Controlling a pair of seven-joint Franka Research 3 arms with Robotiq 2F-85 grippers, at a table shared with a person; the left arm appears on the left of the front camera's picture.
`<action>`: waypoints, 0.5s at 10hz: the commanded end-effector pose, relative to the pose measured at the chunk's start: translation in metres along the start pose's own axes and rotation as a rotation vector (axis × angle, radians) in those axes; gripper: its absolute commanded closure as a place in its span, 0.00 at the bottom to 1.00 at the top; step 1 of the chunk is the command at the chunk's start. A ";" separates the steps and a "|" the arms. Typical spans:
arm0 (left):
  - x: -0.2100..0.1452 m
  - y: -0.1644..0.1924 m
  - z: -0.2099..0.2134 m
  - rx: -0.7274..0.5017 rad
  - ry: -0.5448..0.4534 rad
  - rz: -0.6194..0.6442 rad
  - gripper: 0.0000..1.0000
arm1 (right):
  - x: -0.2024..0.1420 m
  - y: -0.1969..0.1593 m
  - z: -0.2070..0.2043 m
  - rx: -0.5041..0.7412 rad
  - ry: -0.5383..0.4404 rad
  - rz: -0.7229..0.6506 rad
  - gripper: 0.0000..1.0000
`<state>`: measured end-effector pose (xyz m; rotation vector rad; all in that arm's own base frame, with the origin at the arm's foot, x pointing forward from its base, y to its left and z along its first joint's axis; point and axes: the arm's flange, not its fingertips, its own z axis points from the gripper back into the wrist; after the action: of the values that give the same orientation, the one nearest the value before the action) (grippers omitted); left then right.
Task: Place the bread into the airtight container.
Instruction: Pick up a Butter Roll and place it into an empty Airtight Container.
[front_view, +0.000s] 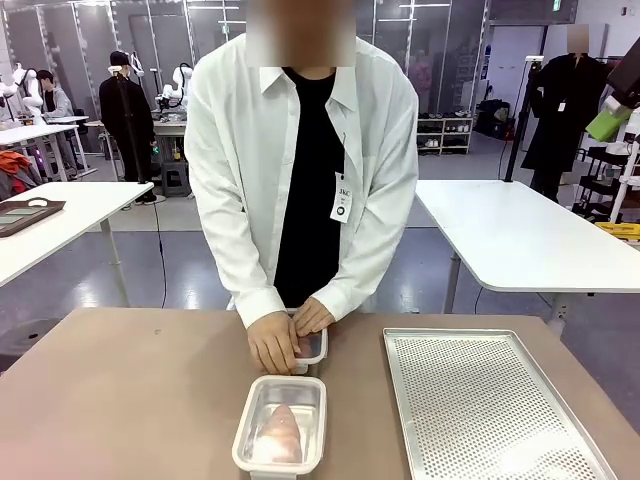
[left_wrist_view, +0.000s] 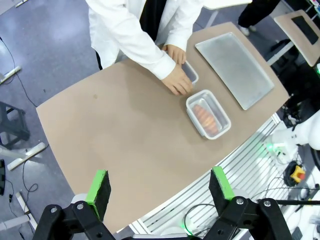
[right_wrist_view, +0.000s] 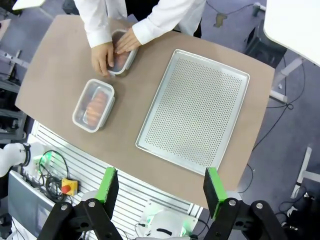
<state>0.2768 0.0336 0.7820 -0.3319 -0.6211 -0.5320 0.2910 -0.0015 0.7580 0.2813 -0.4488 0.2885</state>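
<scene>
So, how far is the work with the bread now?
Done: one bread lies in the near container, apparently lidded. In hand: the person's hands press the far container. Left: nothing obvious; the tray is bare, and both end effectors hang open above the table.

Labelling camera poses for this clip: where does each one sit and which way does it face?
Front: between the arms, low, facing across the table at the person; their hands show.
Left wrist: high up, looking down at the table; the open left pincer shows below.
Right wrist: high up, looking down at the tray; the open right pincer shows below.
Shared: all three show the container holding bread.
</scene>
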 end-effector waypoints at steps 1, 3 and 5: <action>0.000 0.001 0.001 -0.005 0.004 -0.023 0.00 | 0.001 -0.002 0.002 -0.010 0.013 0.016 0.15; 0.000 0.001 0.001 -0.005 0.004 -0.023 0.00 | 0.001 -0.002 0.002 -0.010 0.013 0.016 0.15; 0.000 0.001 0.001 -0.005 0.004 -0.023 0.00 | 0.001 -0.002 0.002 -0.010 0.013 0.016 0.15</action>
<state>0.2768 0.0336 0.7820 -0.3319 -0.6211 -0.5320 0.2916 -0.0014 0.7579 0.2813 -0.4480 0.2884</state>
